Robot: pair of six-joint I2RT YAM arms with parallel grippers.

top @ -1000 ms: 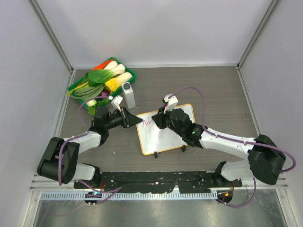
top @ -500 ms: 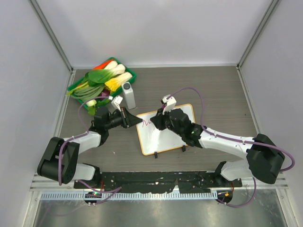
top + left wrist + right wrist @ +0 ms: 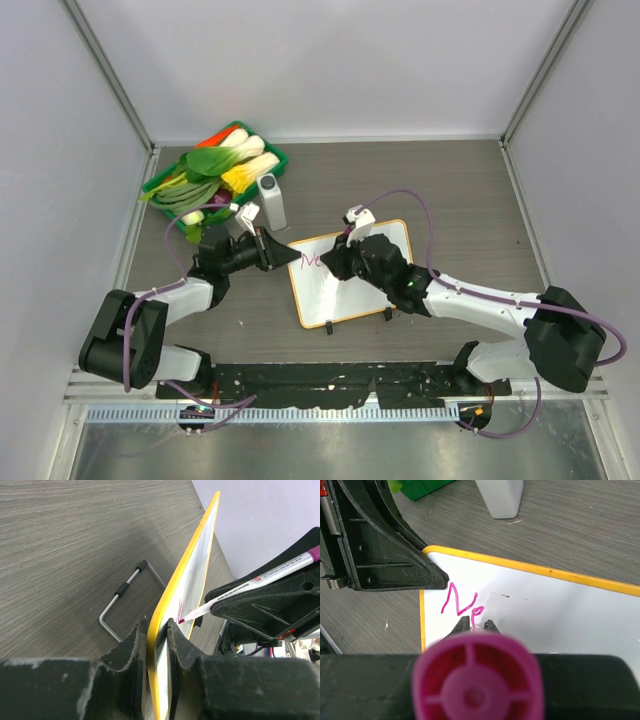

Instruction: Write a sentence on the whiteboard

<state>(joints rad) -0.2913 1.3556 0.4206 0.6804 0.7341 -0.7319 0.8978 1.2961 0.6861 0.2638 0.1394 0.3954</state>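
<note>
Grey wood-grain tabletop (image 3: 450,190) with one whiteboard propped up at a tilt on it, thin orange frame, rounded corners. Left gripper (image 3: 156,630) pinches the whiteboard's far-left corner. Right gripper (image 3: 338,262) is clamped on one pink marker (image 3: 260,577). The sentence (image 3: 462,605) is just two letters, "Ne", by that corner. The marker tip is hidden from above.

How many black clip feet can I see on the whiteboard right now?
2, both on the whiteboard's near edge: one foot at its left end, the other foot further right. More could be hidden along the covered far edge.
</note>
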